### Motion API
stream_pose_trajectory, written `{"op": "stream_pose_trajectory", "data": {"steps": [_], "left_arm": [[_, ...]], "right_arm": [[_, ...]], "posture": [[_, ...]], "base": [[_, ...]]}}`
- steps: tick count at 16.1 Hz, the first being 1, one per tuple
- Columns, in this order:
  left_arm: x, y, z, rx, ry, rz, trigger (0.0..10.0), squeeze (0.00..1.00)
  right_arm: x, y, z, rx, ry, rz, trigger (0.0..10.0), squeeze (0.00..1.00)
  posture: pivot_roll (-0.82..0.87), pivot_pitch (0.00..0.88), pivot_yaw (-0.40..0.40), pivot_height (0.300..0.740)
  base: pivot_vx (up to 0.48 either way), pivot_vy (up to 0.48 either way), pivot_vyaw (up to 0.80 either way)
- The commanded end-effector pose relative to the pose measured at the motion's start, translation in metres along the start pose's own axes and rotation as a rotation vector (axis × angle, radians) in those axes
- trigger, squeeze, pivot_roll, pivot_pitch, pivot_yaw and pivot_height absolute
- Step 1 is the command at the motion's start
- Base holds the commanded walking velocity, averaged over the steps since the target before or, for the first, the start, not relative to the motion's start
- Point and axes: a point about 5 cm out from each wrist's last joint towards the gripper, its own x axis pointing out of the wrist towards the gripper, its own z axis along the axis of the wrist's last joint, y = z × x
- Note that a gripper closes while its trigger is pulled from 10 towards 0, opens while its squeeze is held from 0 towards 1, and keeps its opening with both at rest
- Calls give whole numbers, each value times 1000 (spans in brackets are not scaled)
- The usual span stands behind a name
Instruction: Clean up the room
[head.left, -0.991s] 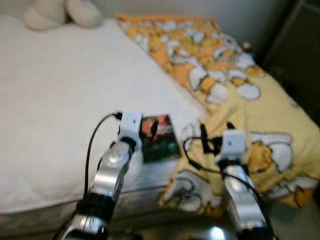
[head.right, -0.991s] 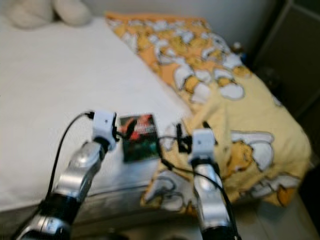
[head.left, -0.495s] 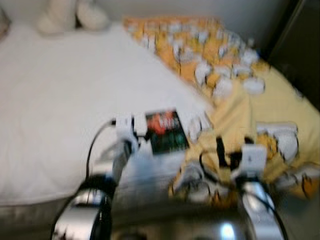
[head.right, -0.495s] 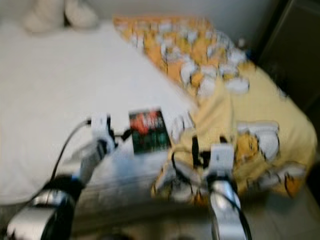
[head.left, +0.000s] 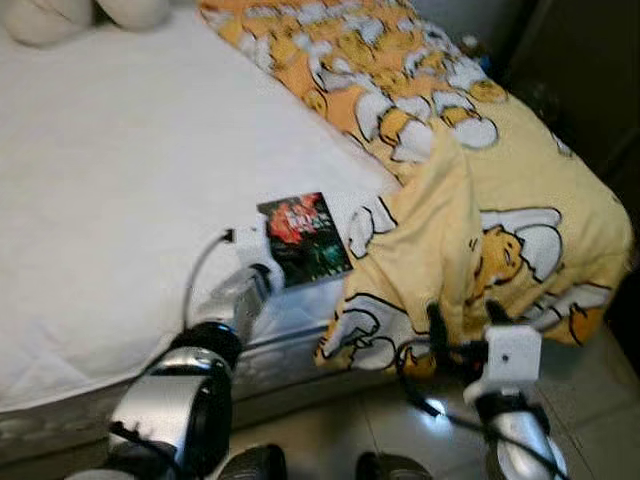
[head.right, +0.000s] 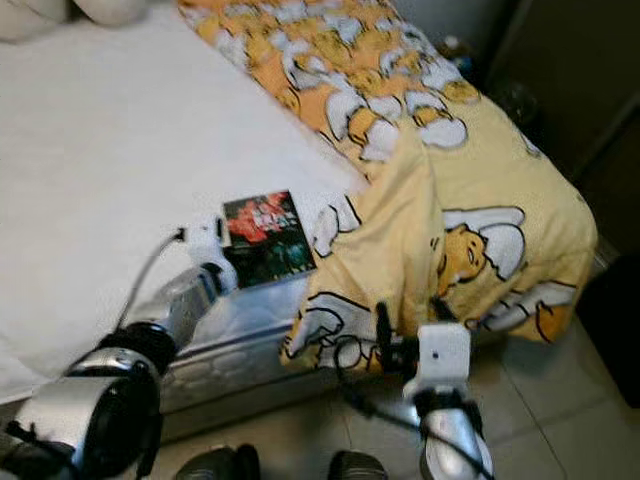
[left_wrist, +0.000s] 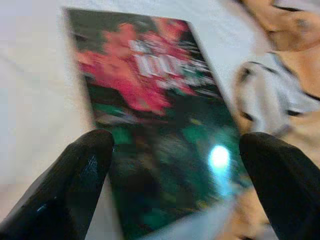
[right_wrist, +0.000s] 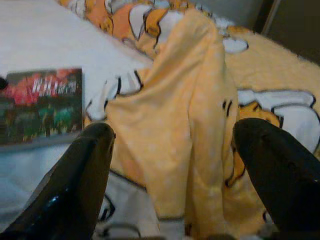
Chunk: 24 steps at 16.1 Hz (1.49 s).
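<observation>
While the bed (head.left: 120, 180) takes most of the scene, white sheet bare on the robot's left, a yellow cartoon-print blanket (head.left: 470, 190) is heaped on the right and spills over the near edge toward the floor. Soft toy (head.left: 90, 12) at the far end.

Book (head.left: 305, 238): thin, glossy cover, red and green print, lying flat near the mattress's front edge, just beside the blanket's fold. Judged light and stiff but slippery; flat on soft sheet, so little to pinch from above. Best hold probably the near edge or a corner, one finger slid under, or drag it past the mattress edge first.

Left gripper (left_wrist: 175, 175): fingers spread wide, straddling the book's near end, holding nothing; contact with cover cannot be told.

Right gripper (right_wrist: 170, 170): also wide open, empty, low in front of the bed, facing the hanging blanket
</observation>
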Motion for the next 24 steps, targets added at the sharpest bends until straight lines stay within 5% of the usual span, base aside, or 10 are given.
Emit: {"op": "stream_pose_trajectory", "data": {"steps": [1, 6, 8, 17, 23, 24], "left_arm": [[0, 6, 7, 19, -17, 31, 10000, 0], [-3, 18, 3, 26, -5, 106, 10000, 0], [-1, 10, -7, -115, 24, 75, 10000, 0], [0, -14, -34, -138, 111, 28, 10000, 0], [1, -33, -46, -274, 159, -35, 10000, 0], [-1, -33, -53, -325, 170, -42, 0, 0]], "right_arm": [[-4, -1, 2, -5, 12, 10, 10000, 0], [-19, -2, 2, -6, 60, 15, 10000, 0], [-21, 0, 3, 1, 72, 15, 10000, 0], [-24, 6, 4, 11, 93, 24, 10000, 0], [-25, 9, 3, 17, 107, 20, 10000, 0], [-25, 8, 3, 18, 110, 18, 10000, 0]], "posture": [[-176, 157, -6, 740], [-207, 187, -22, 740], [-222, 186, -23, 740], [-240, 204, -12, 740], [-240, 212, -6, 740], [-245, 217, -8, 740]], "base": [[0, 0, 0], [0, 0, 0], [0, 0, 0], [0, 0, 0], [0, 0, 0], [0, 0, 0]]}}
